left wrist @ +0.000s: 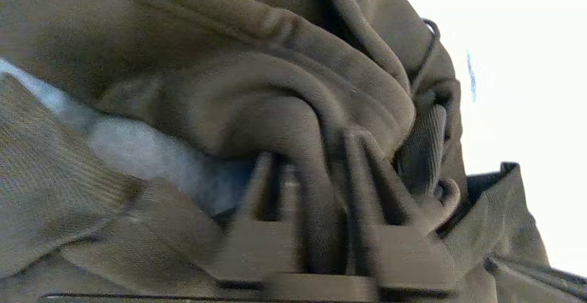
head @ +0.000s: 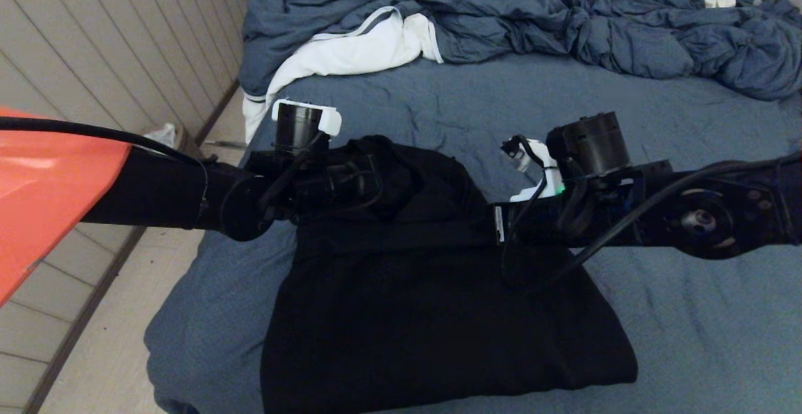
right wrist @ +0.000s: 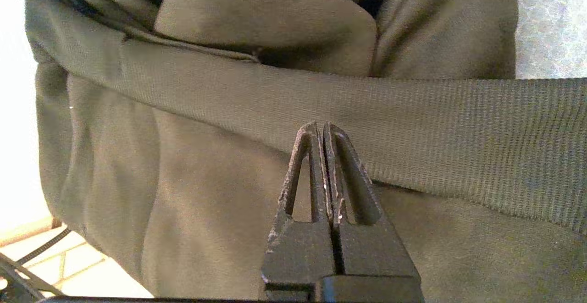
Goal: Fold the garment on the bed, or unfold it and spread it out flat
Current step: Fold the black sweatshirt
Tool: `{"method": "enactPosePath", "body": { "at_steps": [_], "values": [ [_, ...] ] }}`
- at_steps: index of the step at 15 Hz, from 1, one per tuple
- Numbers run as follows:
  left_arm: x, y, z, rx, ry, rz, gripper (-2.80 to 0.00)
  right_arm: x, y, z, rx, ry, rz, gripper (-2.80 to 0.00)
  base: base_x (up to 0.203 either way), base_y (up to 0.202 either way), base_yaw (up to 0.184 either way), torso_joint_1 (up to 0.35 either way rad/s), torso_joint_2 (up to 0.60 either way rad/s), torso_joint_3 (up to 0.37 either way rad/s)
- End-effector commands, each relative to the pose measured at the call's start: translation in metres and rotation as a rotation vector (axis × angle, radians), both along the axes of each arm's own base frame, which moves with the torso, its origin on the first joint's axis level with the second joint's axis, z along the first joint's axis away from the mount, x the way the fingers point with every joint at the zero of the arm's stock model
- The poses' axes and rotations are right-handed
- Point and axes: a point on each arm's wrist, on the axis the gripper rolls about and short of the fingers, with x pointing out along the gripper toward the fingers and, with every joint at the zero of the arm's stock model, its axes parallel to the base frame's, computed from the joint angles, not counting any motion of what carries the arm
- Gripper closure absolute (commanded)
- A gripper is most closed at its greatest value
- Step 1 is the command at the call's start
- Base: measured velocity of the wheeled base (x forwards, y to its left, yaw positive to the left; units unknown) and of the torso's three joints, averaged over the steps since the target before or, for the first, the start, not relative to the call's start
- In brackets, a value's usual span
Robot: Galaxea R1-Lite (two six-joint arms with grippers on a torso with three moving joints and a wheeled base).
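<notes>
The black hoodie (head: 438, 314) lies bunched and partly folded on the near part of the blue-grey bed (head: 689, 314). My left gripper (head: 376, 177) reaches in from the left at the garment's far left end. In the left wrist view this gripper (left wrist: 316, 156) is shut on a thick fold of hoodie fabric (left wrist: 257, 78), beside a ribbed cuff (left wrist: 424, 147). My right gripper (head: 492, 221) comes in from the right at the garment's far right part. In its wrist view the right gripper (right wrist: 321, 128) is shut, fingers pressed together, tips against the ribbed hem band (right wrist: 458, 129) with nothing seen between them.
A rumpled blue-grey comforter (head: 564, 19) and a white cloth with a dark stripe (head: 351, 51) lie at the far side of the bed. The bed's left edge drops to pale floor (head: 125, 339) beside a panelled wall (head: 94, 44). An orange robot part (head: 44, 182) shows at left.
</notes>
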Motion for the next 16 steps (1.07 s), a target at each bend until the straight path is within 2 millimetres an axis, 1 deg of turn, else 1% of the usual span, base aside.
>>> {"method": "enactPosePath", "body": {
  "at_steps": [1,3,6,8,10,11,13,14,16],
  "values": [
    [0.003,0.002,0.006,-0.012,-0.01,0.013,-2.8,0.0,0.0,0.001,0.003,-0.003,0.002,0.0,0.0,0.0,0.0,0.0,0.0,0.0],
    [0.005,0.008,0.018,-0.032,-0.047,0.038,-2.8,0.001,0.001,0.003,0.015,-0.028,0.001,0.0,0.0,0.0,0.0,0.0,0.0,0.0],
    [0.01,0.024,0.036,-0.043,-0.106,0.149,-2.8,0.001,0.001,0.004,0.029,-0.048,-0.002,0.0,0.0,0.0,0.0,0.0,0.0,0.0],
    [0.003,0.042,0.055,-0.06,-0.136,0.175,-2.8,-0.002,0.0,0.01,0.037,-0.064,-0.002,0.0,0.0,0.0,0.0,0.0,0.0,0.0],
    [-0.01,0.057,0.066,-0.058,-0.133,0.192,-2.8,-0.004,-0.002,0.016,0.047,-0.081,-0.004,0.0,0.0,0.0,0.0,0.0,0.0,0.0],
    [-0.018,0.066,0.063,-0.037,-0.099,0.199,-2.8,-0.004,-0.004,0.02,0.052,-0.09,-0.009,0.0,0.0,0.0,0.0,0.0,0.0,0.0],
    [-0.035,0.082,0.043,0.009,-0.02,0.206,-2.8,-0.008,-0.01,0.026,0.072,-0.099,-0.025,0.0,0.0,0.0,0.0,0.0,0.0,0.0],
    [-0.046,0.093,0.034,0.024,0.019,0.2,-2.8,-0.011,-0.015,0.028,0.081,-0.099,-0.038,0.0,0.0,0.0,0.0,0.0,0.0,0.0],
    [-0.067,0.12,0.018,0.027,0.095,0.177,-2.8,-0.012,-0.036,0.028,0.11,-0.078,-0.064,0.0,0.0,0.0,0.0,0.0,0.0,0.0]
  ]
}}
